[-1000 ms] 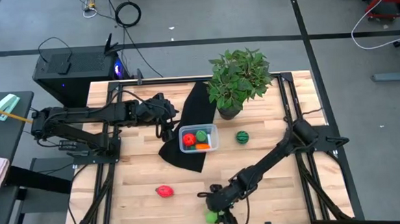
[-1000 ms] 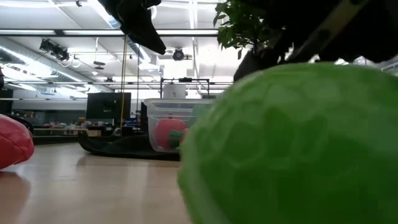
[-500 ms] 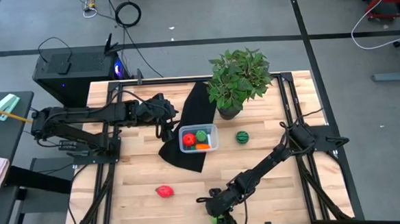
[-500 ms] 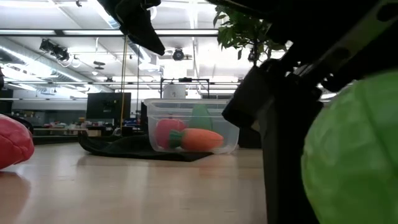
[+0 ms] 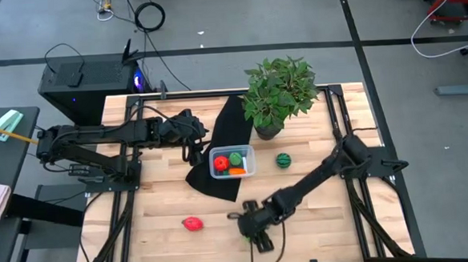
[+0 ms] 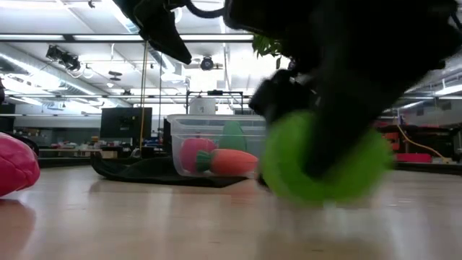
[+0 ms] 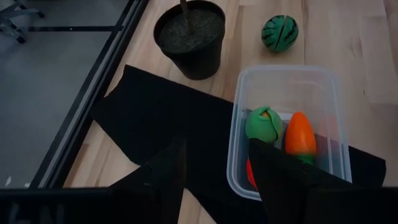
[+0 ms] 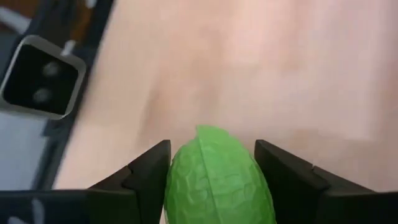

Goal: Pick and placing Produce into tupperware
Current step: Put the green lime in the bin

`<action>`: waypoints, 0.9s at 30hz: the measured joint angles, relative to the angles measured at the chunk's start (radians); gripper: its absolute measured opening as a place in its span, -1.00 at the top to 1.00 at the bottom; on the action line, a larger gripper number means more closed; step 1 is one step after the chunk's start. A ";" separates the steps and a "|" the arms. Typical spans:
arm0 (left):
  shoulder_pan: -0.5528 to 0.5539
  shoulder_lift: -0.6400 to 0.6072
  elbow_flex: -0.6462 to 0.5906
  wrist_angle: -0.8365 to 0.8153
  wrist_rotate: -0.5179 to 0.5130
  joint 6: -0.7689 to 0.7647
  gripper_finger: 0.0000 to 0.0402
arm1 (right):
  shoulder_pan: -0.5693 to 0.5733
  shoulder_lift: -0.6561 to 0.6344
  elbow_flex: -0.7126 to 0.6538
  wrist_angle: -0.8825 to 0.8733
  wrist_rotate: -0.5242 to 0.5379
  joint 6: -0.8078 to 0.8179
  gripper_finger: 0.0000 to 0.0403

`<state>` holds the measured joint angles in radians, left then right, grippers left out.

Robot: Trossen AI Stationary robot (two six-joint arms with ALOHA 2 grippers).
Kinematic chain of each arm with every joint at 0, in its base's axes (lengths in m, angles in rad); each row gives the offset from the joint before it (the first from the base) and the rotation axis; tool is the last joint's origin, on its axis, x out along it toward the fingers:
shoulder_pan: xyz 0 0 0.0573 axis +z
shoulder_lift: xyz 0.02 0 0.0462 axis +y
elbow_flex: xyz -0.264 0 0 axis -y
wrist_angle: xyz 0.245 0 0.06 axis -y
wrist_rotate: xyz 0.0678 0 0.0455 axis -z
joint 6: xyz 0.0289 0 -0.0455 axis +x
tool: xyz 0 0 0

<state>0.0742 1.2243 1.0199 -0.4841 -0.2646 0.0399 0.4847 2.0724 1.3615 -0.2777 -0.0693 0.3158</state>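
While the left hand hangs empty and part-spread beside the tupperware, the right hand clamps green produce.

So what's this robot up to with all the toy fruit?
It is packing toy produce into the clear tupperware, which already holds a red piece, a green piece and an orange piece. The right gripper is closed on another bright green piece near the table's front edge. The left gripper hovers open beside the box. A red piece and a striped green ball lie on the table.
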 joint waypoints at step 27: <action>0.000 0.000 0.000 -0.001 0.000 0.000 0.09 | -0.346 -0.221 0.002 -0.039 0.286 -0.151 -0.11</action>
<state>0.0746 1.2247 1.0199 -0.4850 -0.2646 0.0395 0.1389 1.8519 1.3632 -0.3166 0.2169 0.1643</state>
